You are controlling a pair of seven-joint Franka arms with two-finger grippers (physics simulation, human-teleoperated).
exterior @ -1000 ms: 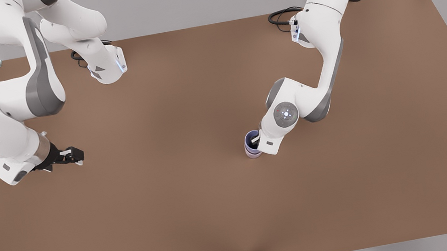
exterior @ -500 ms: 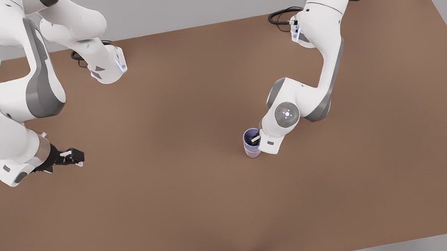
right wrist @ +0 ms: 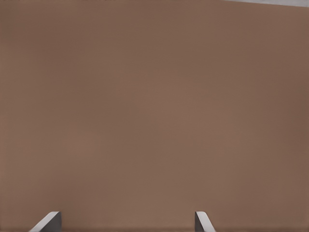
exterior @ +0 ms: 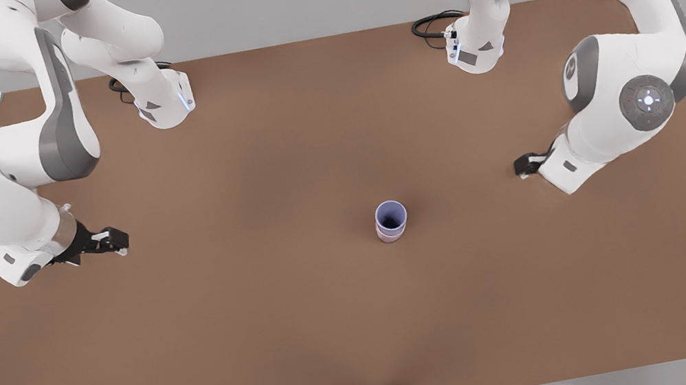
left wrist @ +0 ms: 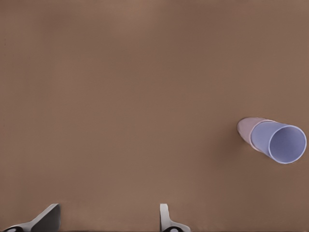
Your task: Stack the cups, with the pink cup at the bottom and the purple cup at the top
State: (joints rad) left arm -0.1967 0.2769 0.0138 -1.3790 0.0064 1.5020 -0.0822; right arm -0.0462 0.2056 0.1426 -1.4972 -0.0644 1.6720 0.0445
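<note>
Purple cup (exterior: 390, 216) nested upright in pink cup (exterior: 388, 235), mid table (exterior: 280, 314).

My left gripper (exterior: 523, 166) at front view's right, well apart from cups, fingers spread, empty.

My right gripper (exterior: 113, 241) at front view's left, apparently spread too, waiting.

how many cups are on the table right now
2. The purple cup sits nested in the pink cup near the table's middle; only the pink cup's lower wall shows beneath it. Both stand apart from the left gripper and right gripper.
</note>
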